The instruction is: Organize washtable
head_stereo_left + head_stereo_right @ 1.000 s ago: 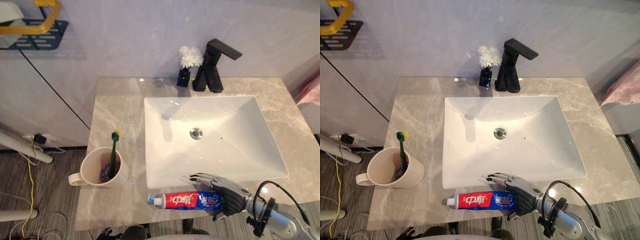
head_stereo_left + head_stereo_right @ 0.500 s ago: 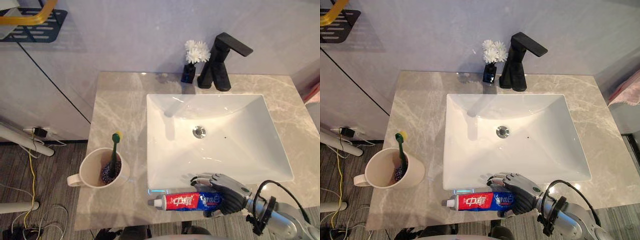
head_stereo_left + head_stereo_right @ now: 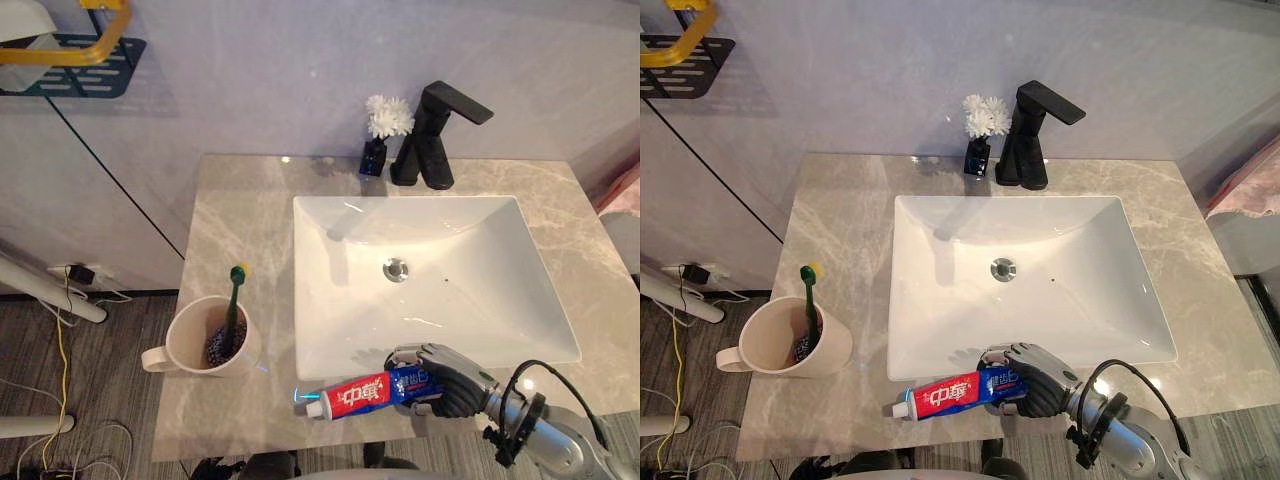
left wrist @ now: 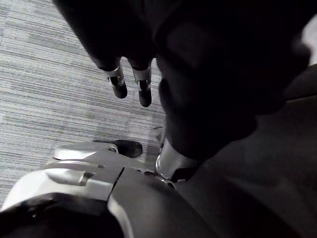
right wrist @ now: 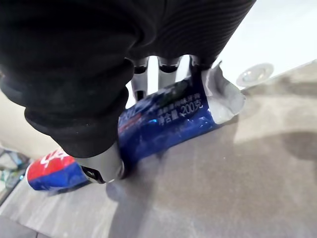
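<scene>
- Right hand (image 3: 452, 374) at the counter's front edge, fingers (image 5: 140, 82) and thumb curled round the blue tail end of a toothpaste tube (image 3: 362, 391).
- Red-and-blue tube lies aslant along the narrow front strip of the grey marble counter (image 3: 240, 225), just in front of the white sink (image 3: 480, 255); its white cap points to the robot's left, toward the mug, with the gripped crimped end the higher one.
- Whether the cap end touches the stone cannot be told.
- Left hand (image 4: 130, 82) hangs over a striped grey floor, its dark-tipped fingers loose and straight, holding nothing.
- Cream mug (image 3: 190, 352) stands on the counter's left front, well apart from the tube, handle turned outward; a green toothbrush (image 3: 231, 305) with a yellow tip leans inside it.
- Behind the basin a black faucet (image 3: 432, 140) stands against the wall, and just beside it, to the left, a small dark vase of white flowers (image 3: 384, 122).
- On the wall at upper left hangs a dark perforated shelf (image 3: 95, 72).
</scene>
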### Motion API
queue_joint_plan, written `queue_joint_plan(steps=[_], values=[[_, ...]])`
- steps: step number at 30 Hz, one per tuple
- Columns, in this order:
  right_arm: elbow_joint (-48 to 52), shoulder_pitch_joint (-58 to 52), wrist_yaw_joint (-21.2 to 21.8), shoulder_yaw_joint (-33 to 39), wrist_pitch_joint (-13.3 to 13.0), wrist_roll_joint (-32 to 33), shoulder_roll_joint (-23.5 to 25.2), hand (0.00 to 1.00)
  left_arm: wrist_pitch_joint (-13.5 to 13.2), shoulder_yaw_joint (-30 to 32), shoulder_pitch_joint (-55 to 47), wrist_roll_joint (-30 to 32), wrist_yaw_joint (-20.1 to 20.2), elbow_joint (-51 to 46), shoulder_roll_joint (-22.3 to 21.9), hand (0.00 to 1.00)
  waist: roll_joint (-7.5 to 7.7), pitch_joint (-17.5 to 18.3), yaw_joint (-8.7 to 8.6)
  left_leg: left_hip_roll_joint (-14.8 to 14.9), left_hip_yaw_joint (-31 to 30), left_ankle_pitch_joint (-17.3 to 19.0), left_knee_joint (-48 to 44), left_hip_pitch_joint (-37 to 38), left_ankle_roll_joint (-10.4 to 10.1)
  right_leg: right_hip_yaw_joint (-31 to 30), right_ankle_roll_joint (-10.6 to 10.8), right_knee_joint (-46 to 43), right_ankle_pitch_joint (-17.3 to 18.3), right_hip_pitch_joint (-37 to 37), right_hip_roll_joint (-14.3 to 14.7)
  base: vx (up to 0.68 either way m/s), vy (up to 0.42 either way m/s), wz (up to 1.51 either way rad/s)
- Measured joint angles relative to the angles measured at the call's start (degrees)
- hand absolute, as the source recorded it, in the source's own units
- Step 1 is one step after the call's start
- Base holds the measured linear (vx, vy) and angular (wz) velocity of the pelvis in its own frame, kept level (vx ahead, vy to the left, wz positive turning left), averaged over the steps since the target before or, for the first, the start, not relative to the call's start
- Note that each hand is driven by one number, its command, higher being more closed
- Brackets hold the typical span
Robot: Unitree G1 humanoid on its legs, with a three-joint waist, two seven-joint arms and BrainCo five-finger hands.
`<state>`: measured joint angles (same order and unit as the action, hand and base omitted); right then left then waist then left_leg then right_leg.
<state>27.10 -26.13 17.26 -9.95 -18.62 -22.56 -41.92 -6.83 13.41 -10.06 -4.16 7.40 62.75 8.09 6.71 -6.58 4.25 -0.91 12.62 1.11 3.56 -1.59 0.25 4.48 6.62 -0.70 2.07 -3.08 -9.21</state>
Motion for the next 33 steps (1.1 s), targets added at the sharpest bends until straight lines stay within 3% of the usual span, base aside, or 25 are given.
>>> queue_joint_plan(steps=[6, 10, 12, 15, 17, 20, 23, 28, 33], values=[[-2.49, 0.26, -0.02, 0.45, -0.05, -0.03, 1.25, 1.00, 0.04, -0.04, 0.00, 0.24, 0.09, 0.34, -0.25, 0.00, -0.44, 1.81, 1.26, -0.02, -0.15, 0.03, -0.45, 0.36, -0.04, 0.23, 0.00, 0.75, 0.00, 0.99, 0.07, -0.01, -0.008, 0.01], [-11.70, 6.76, 0.41, 3.39, -0.82, -0.52, 1.14, 1.00, 0.32, 0.03, -0.49, 0.24, 0.14, 0.98, -0.49, 0.00, -0.99, 3.57, 1.27, -0.08, -0.38, 0.02, -0.57, 1.39, -0.05, 0.29, 0.00, 0.63, 0.00, 2.04, 0.02, -0.05, -0.014, 0.01], [-18.19, 10.62, -0.22, 6.55, 0.99, -1.19, 0.98, 1.00, 0.35, 0.03, -1.10, 0.23, 0.15, 0.97, -0.55, 0.00, -1.10, 4.77, 1.23, -0.15, -0.38, 0.01, -0.36, 1.43, -0.04, 0.26, 0.01, 0.49, 0.00, 1.89, -0.07, -0.07, -0.001, -0.03], [-29.86, 16.36, -2.40, 12.63, 8.22, -2.88, -0.74, 1.00, 0.51, 0.06, -1.92, 0.21, 0.15, 1.23, -1.08, 0.00, -2.15, 5.60, 1.20, -0.58, -0.95, -0.65, 0.90, 1.51, -0.29, 0.40, 0.08, 0.44, -0.05, 1.60, -0.45, -0.09, 0.009, 0.07], [-30.74, 18.37, -3.95, 16.96, 10.54, -2.80, -1.76, 1.00, 1.26, 0.12, -2.88, 0.20, 0.14, 1.56, -1.49, 0.00, -3.24, 6.20, 0.80, -1.10, -1.32, -1.28, 1.81, 1.50, -0.04, 0.44, 0.18, 0.44, -0.11, 1.16, -0.53, -0.04, 0.034, 0.04], [-30.29, 23.51, -7.82, 21.34, 11.61, -1.12, -1.47, 1.00, 1.50, 0.78, -4.65, 0.20, 0.11, 2.10, -2.24, 0.00, -4.13, 6.80, -0.40, -1.29, -1.77, -1.64, 1.80, 1.61, 0.51, 1.14, 0.21, 0.70, -0.13, 1.53, -0.53, 0.01, 0.010, 0.05], [-29.52, 27.20, -10.43, 24.71, 12.60, 1.36, 0.16, 1.00, 1.49, 0.97, -4.66, 0.19, 0.09, 2.05, -2.45, 0.00, -4.44, 7.00, -0.29, -1.16, -2.97, -1.76, 1.79, 1.83, 0.51, 2.16, 0.23, 1.01, -0.14, 2.43, -0.33, 0.03, -0.022, 0.17], [-25.27, 30.34, -12.34, 27.13, 12.82, 2.37, 4.15, 1.00, 1.59, 7.29, -5.02, -2.99, 0.00, 1.48, -3.62, 0.00, -4.35, 7.01, -0.16, -1.13, -4.93, -1.89, 1.79, 2.05, 0.45, 4.14, 0.21, 1.84, -0.14, 4.13, -0.34, 0.02, -0.027, 0.21], [-19.28, 34.71, -14.70, 28.84, 12.71, 4.10, 8.10, 1.00, 1.74, 22.60, -4.44, -13.90, -1.28, -4.03, -5.54, 0.00, -4.28, 7.36, -0.18, -0.79, -6.54, -1.92, 1.79, 2.38, 0.39, 5.71, 0.18, 2.00, -0.12, 5.38, -0.31, 0.01, -0.026, 0.17]])
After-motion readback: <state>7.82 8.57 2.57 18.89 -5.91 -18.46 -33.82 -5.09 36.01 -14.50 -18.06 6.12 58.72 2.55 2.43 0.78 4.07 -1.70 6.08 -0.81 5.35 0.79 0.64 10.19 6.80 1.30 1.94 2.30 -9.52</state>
